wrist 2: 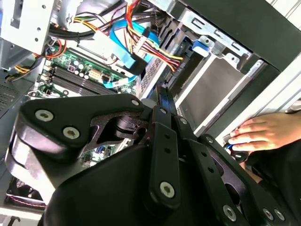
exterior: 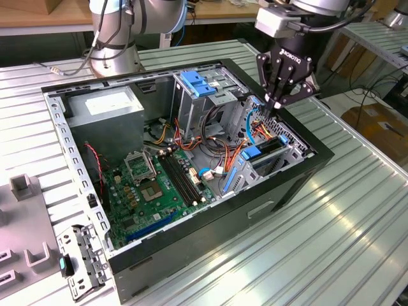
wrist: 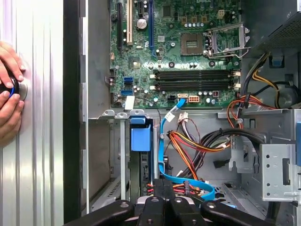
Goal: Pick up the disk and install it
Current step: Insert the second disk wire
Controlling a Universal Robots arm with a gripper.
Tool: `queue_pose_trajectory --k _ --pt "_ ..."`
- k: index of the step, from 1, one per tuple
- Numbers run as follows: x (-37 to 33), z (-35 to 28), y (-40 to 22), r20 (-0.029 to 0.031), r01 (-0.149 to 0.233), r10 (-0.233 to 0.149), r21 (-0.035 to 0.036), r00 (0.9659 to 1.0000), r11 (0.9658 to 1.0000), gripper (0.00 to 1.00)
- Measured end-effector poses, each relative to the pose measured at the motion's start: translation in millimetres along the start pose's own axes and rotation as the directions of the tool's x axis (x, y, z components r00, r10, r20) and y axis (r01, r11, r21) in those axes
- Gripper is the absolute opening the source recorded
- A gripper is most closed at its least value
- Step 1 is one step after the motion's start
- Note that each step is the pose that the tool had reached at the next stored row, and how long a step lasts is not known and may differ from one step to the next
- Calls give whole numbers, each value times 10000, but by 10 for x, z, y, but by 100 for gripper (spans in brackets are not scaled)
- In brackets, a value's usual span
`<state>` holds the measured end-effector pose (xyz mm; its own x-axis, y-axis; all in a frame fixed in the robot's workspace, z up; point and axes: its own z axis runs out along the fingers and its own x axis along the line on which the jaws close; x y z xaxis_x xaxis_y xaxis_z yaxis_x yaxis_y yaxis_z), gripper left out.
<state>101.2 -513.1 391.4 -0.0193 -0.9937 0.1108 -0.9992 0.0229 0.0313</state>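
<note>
Black jointed linkages of my gripper [wrist: 163,181] crowd the foreground in both wrist views, and its two fingers are pressed flat together at the tips. In the exterior view my gripper [exterior: 278,105] points down into the open computer, over the corner bay towards the exterior view's right.

A ribbed silver metal table [exterior: 331,242] carries everything. On it lies a black desktop computer case [exterior: 268,197] with its side panel off and its inside facing up. A large grey metal box with a white sticker [exterior: 105,108] fills the far corner towards the exterior view's left. A green motherboard [exterior: 153,185] covers the case floor beside it. A silver metal drive cage topped by a flat blue plastic latch piece [exterior: 201,83] stands at the back, between the grey box and my gripper.

The rectangular silver hard drive, the disk [wrist: 141,139], sits edge-on in a narrow bay at the case wall. From there I can make out mainly the blue plastic end of its rail. In the exterior view the disk [exterior: 252,153] is just below and beside my fingertips; I cannot tell whether they touch it.

A flat blue ribbon cable [wrist: 162,141] curves past the bay, next to a bundle of orange, red and yellow wires [wrist: 188,146].

A person's hands [wrist: 9,101] rest on the table just outside the case wall, around a small round dark object [wrist: 18,88].
</note>
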Motion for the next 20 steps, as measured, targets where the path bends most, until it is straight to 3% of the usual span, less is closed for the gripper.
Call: queue_pose_trajectory --k 4,5,13,17,19,20 --pt "-49 -5 -6 -4 9 -9 -59 10000 10000 11" --pt "-64 -7 -8 -39 10 -11 -89 10000 10000 11" --pt "-191 -22 -9 -480 -2 -5 -146 9988 9999 11" --pt "-264 -30 -8 -650 -8 -3 -171 9979 9999 11" --pt "-333 -37 -6 -818 -15 1 -179 9967 9998 11" --pt "-349 -38 -6 -842 -16 0 -184 9964 9998 11"
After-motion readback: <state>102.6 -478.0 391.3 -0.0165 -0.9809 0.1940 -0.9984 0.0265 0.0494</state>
